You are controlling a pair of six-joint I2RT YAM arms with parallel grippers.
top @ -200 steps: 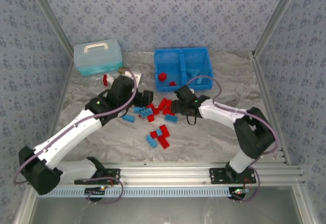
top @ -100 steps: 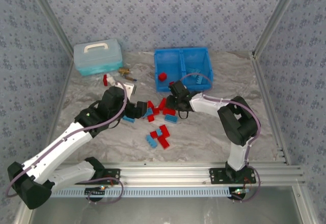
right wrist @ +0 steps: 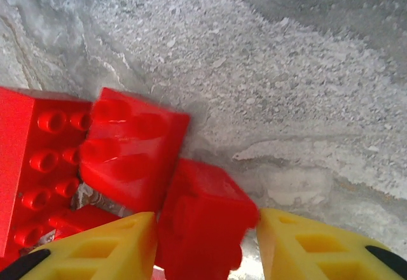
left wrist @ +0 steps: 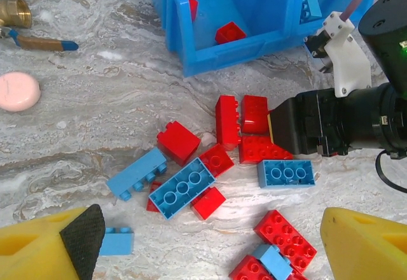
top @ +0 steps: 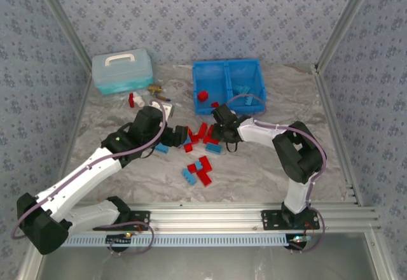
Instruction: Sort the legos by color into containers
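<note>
Several loose legos [top: 198, 169] lie nearest on the marbled surface [top: 261, 175]. Beyond them the left end effector [left wrist: 210, 219] hovers spread wide over the main pile [left wrist: 191, 188], while the right end effector [right wrist: 206, 216] closes around a red lego [right wrist: 200, 191] (low, against other red ones). Farthest stands the blue bin [top: 210, 64], red bricks [top: 202, 95] inside its left compartment.

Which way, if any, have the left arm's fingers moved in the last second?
Yes: the left fingers have pulled back toward the arm bases, away from the blue bin.
</note>
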